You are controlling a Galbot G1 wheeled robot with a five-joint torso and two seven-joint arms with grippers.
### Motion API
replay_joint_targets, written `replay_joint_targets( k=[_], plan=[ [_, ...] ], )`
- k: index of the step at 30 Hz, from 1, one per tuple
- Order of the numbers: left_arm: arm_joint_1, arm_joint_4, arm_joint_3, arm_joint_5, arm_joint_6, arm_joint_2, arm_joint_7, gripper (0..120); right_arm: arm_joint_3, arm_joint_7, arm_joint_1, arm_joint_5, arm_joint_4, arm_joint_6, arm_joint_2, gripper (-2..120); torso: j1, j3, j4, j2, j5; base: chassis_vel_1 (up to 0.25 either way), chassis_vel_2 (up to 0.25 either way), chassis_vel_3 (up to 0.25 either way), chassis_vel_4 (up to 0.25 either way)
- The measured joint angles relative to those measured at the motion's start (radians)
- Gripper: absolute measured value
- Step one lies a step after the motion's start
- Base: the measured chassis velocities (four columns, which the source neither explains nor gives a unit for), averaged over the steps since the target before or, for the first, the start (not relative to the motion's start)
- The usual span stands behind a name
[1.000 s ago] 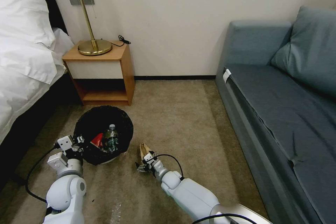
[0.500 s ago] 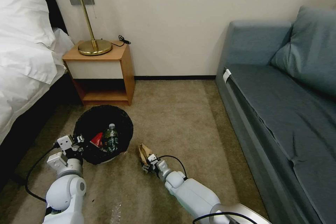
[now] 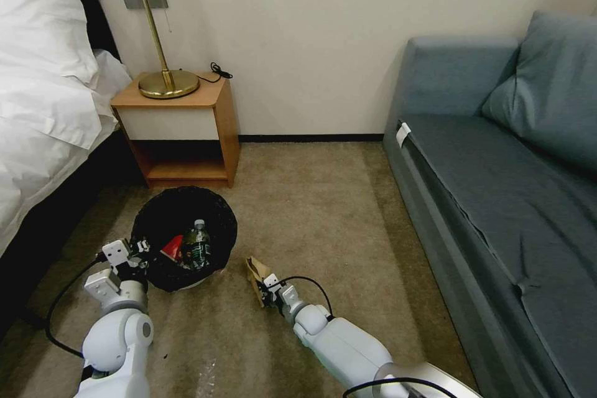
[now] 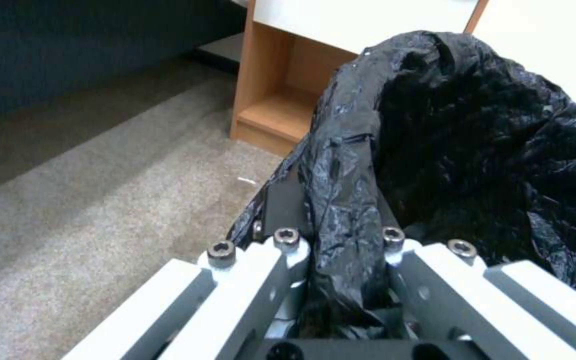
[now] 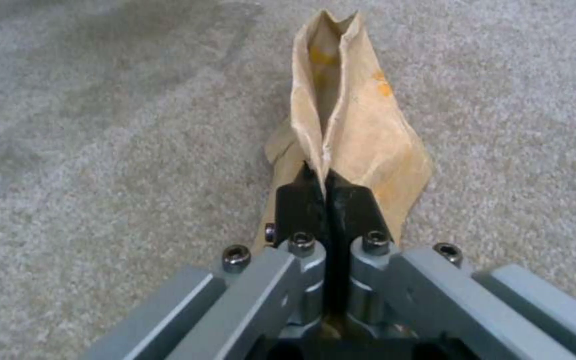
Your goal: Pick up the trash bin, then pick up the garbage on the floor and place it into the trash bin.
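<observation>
The right hand [image 5: 327, 192] reaches low over the carpet, clenched on the crumpled tan paper bag [image 5: 351, 125], which juts beyond its fingertips; the left hand [image 4: 338, 220] grips the rim of the small round black-lined trash bin [image 3: 184, 236], just ahead of it.

The right gripper [image 5: 328, 187], with its two black fingertips [image 5: 295, 200] pressed together, pinches the lower edge of a crumpled tan paper bag [image 5: 355, 130] with orange stains. The bag's open mouth points away from the gripper, over grey-beige carpet [image 5: 101, 125].
</observation>
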Motion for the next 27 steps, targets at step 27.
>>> replay_joint_targets(
  k=[27],
  plan=[
    [-0.028, 0.032, 0.004, -0.020, 0.000, 0.010, 0.004, 4, 0.225, 0.116, 0.057, 0.069, 0.177, 0.033, -0.021, 0, 0.000, 0.000, 0.0000, 0.000, 0.0000, 0.000, 0.000, 0.000, 0.000]
  ],
)
